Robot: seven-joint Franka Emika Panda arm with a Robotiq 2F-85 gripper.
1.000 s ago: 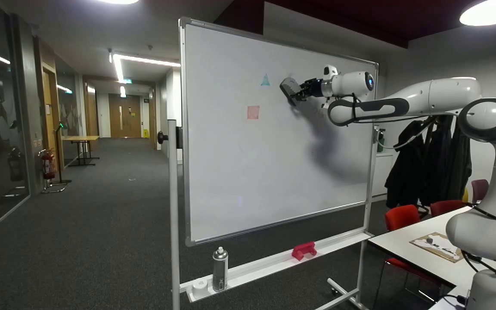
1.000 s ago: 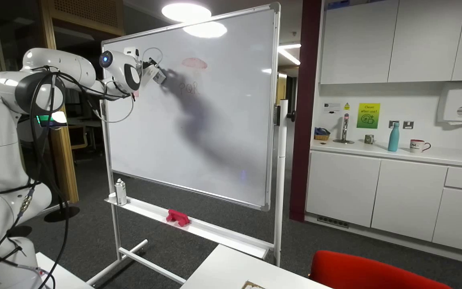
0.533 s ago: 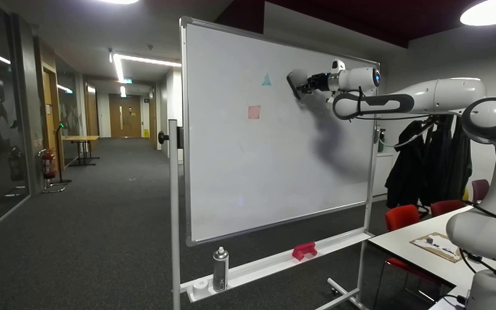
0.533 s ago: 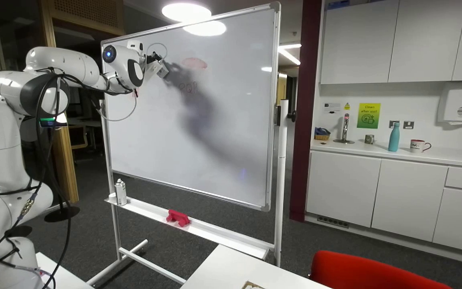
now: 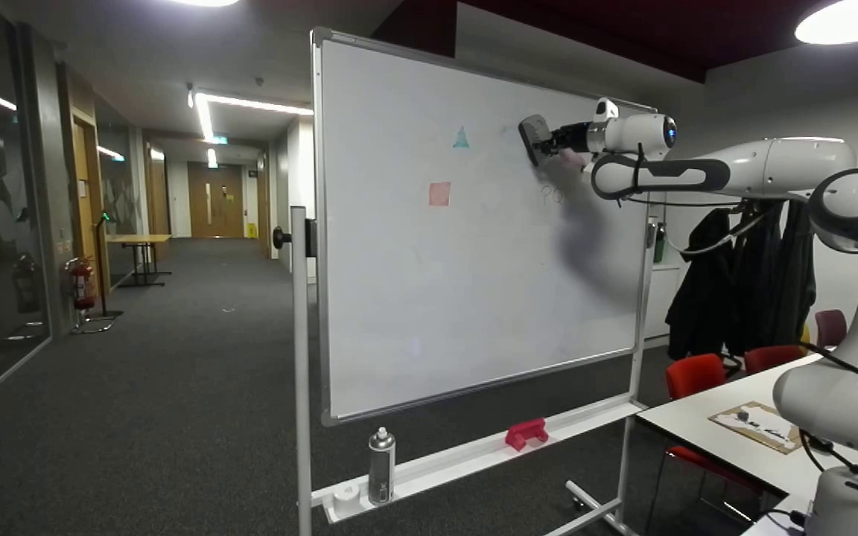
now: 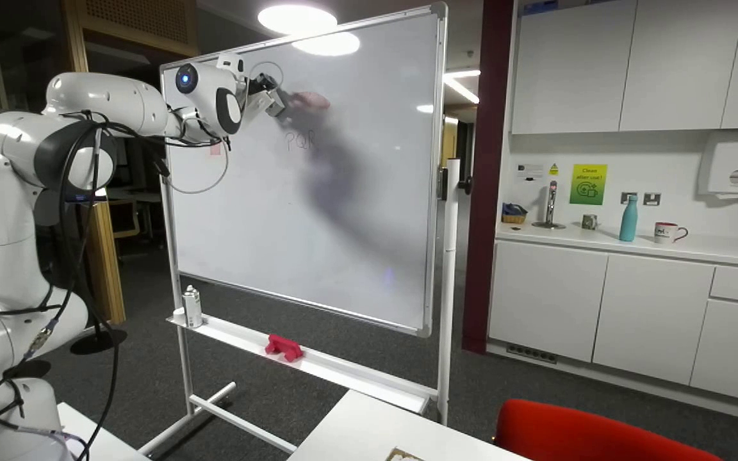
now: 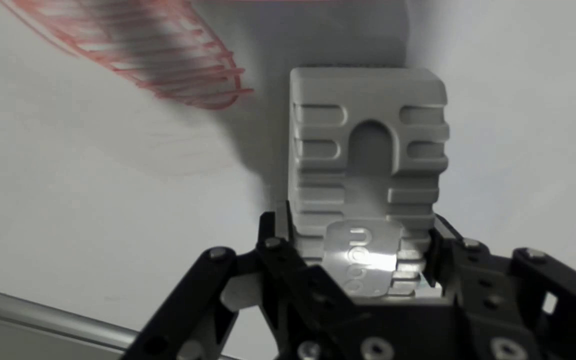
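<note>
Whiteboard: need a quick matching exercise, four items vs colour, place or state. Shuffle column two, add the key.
Column 1
1. Eraser
2. Can
3. Triangle
4. Square

Column 2
A. Teal, drawn on the board
B. Pink, drawn on the board
C. Upright on the tray
D. Held in the gripper

Pairs: 1-D, 2-C, 3-A, 4-B

In view are one robot arm (image 5: 786,165), one grey eraser (image 7: 368,182) and one whiteboard (image 5: 414,313) carrying one triangle (image 5: 460,139), one square (image 5: 439,194), one oval (image 6: 312,100) and three letters (image 6: 300,141). There are also one spray can (image 5: 381,469), one teal bottle (image 6: 628,219) and, though several stand partly hidden and are hard to count, at least three chairs (image 5: 697,376).
</note>
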